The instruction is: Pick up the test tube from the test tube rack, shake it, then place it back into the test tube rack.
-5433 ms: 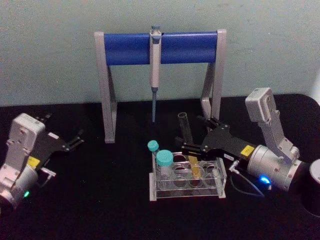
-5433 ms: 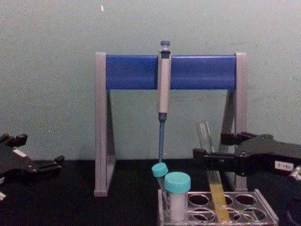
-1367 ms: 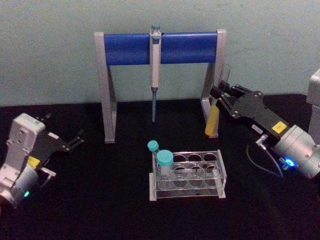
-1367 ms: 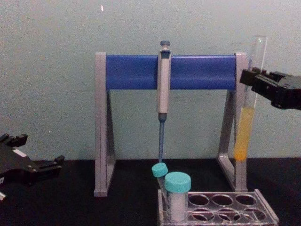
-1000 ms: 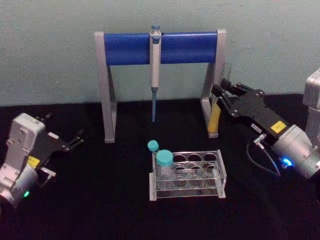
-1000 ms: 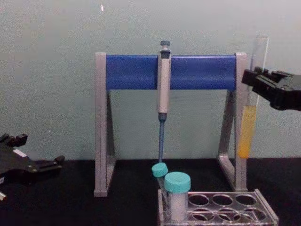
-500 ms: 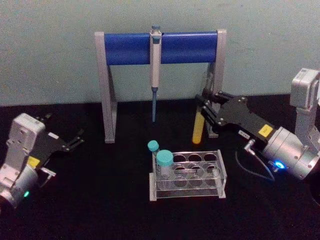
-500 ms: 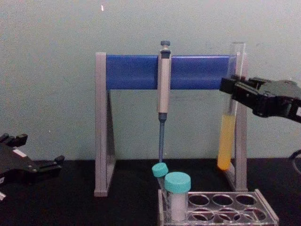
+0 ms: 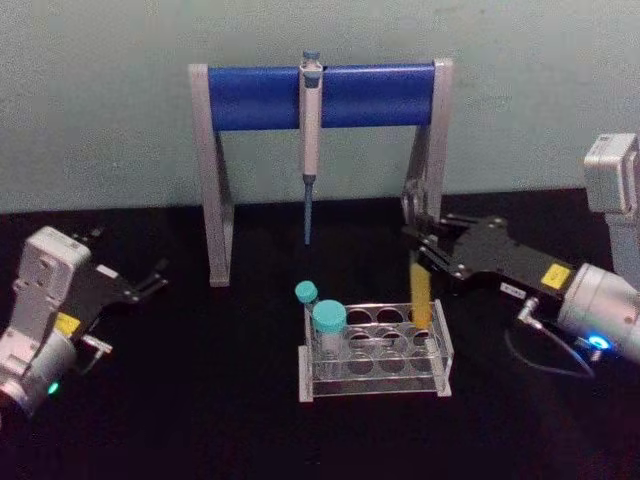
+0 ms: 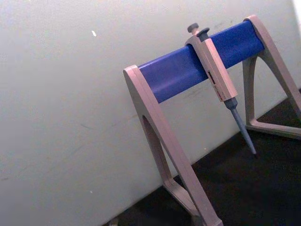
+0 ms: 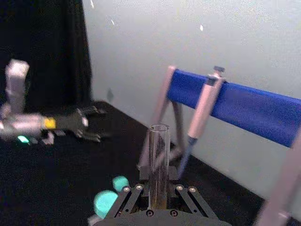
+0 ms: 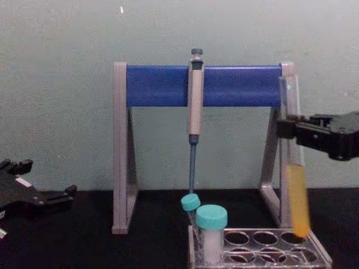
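Nearly upright, our tube hangs mouth-up at the rack's right end.
Our right gripper (image 9: 428, 252) is clamped on the tube (image 9: 421, 295) around its clear upper part. The long axis runs almost vertical, with the round end leaning slightly to our right at the back right hole of the rack (image 9: 375, 378). Two teal-capped tubes (image 9: 328, 318) stand at the rack's left end, well apart from it. The pipette stand (image 9: 320, 95) rises just behind. Our left gripper (image 9: 150, 279) rests far left, fingers spread, empty.

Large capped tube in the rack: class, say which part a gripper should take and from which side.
Probably its teal cap, from above: it stands upright in the rack, with only its top clear. Mind the smaller capped tube leaning close behind on its left.
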`<state>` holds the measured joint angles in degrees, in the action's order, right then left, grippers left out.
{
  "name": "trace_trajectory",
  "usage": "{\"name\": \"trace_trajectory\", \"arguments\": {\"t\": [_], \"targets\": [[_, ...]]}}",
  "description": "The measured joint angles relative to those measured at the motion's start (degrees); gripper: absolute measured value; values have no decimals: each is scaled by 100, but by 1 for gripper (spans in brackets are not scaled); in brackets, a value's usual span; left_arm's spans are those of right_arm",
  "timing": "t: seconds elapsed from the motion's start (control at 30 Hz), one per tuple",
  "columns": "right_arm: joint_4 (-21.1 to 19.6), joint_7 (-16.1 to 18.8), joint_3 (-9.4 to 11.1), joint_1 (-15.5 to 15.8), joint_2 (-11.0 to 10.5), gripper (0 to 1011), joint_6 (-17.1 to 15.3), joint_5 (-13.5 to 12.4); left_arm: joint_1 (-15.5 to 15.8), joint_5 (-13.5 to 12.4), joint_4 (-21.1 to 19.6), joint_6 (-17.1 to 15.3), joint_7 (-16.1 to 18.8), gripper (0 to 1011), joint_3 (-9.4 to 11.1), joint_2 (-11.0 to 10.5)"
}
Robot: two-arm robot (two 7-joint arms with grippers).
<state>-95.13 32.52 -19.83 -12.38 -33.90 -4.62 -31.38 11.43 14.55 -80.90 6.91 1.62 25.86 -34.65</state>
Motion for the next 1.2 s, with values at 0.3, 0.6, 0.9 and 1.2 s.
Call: {"name": "trace_trajectory", "arguments": {"t": [0.3,0.6,0.9,1.2], "targets": [[-470,-1235,-256,69,-370,221,34,1827,0,0,0,0,0,1001,0,0],[-276,-1907,-303,72,-11,221,666,2676,0,0,0,0,0,1001,0,0],[79,-1347,45,93,468,221,1096,1559,0,0,0,0,0,1001,0,0],[281,-359,163,17,643,221,978,518,0,0,0,0,0,1001,0,0]]}}
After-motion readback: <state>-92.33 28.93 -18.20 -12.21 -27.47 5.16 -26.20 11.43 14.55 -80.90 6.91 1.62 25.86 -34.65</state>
